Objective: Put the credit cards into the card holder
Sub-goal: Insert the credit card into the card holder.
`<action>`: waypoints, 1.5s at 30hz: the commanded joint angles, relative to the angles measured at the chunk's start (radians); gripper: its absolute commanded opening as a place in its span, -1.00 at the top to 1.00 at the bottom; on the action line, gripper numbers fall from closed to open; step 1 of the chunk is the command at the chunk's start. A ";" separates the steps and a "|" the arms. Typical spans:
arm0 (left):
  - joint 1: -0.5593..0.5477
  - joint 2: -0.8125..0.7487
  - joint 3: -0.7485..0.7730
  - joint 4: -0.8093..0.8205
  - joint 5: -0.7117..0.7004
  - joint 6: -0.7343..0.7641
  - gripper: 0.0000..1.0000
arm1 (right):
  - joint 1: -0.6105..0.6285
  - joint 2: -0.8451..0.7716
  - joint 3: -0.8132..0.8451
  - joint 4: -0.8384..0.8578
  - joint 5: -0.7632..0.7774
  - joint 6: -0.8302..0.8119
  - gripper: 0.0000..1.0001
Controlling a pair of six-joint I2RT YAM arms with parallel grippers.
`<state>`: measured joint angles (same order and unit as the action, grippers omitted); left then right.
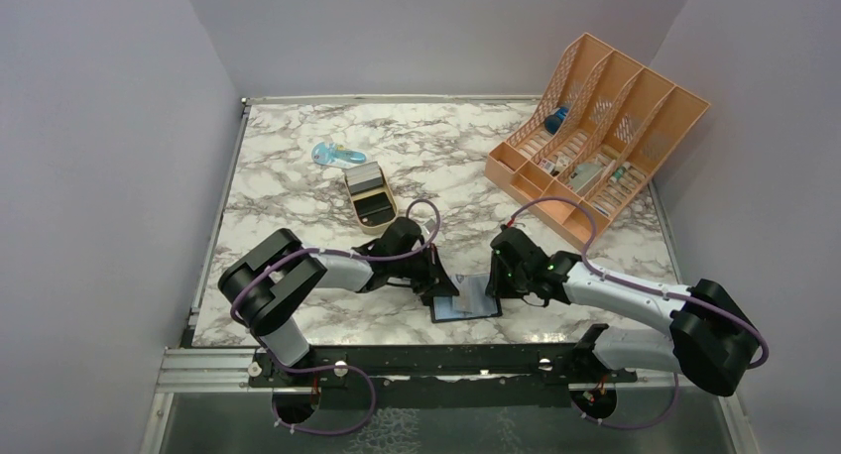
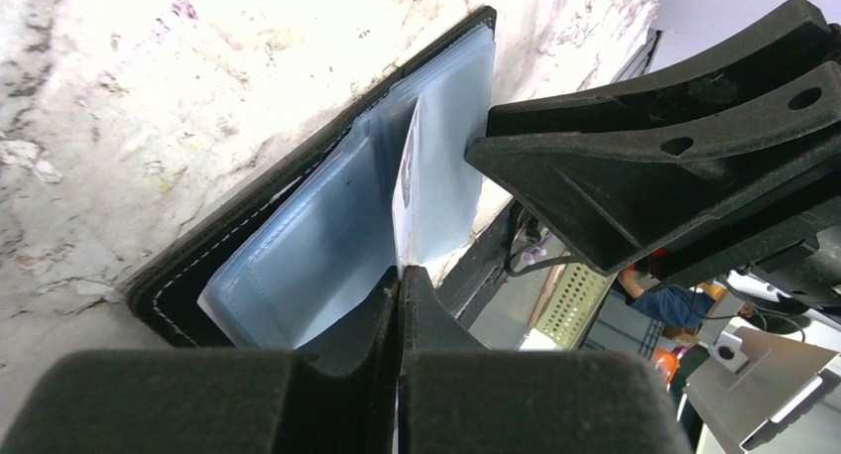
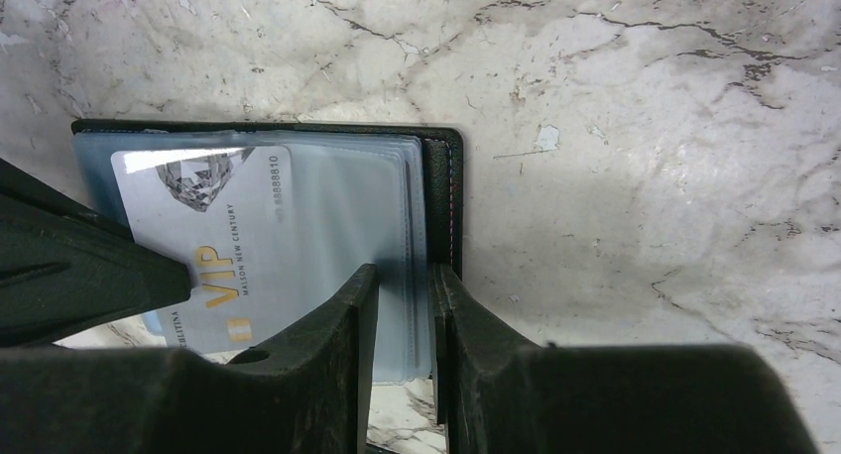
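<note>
Black left hand (image 2: 400,273) clamped on credit card (image 3: 213,238), right hand (image 3: 404,278) part open at sleeves of card holder (image 3: 442,191)

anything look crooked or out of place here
Only the card, pinched in the left gripper: it lies slightly crooked across the open card holder, not squared with its clear sleeves, where the right gripper sits part open. Nothing spilled or broken.

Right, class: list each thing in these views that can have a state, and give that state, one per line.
card holder, lying open, sleeves facing up.
credit card, pinched at one edge, leaning on the sleeves.
left gripper, jaws shut on the credit card.
right gripper, jaws part open at the card holder's sleeve stack.
gold tin, looks open.
</note>
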<state>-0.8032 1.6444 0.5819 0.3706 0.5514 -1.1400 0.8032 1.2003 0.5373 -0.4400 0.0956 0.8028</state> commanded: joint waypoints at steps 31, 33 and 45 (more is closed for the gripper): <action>-0.063 -0.100 0.027 -0.171 -0.237 0.097 0.33 | -0.012 0.004 0.113 -0.149 0.186 -0.034 0.48; -0.065 -0.093 0.030 -0.169 -0.231 0.097 0.33 | -0.013 0.012 0.101 -0.149 0.184 -0.028 0.51; -0.128 -0.026 0.066 -0.136 -0.228 0.070 0.31 | -0.012 0.068 0.057 -0.130 0.113 0.010 0.58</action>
<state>-0.9100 1.5902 0.6205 0.2195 0.3458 -1.0653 0.7963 1.2404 0.6155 -0.5755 0.2272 0.7914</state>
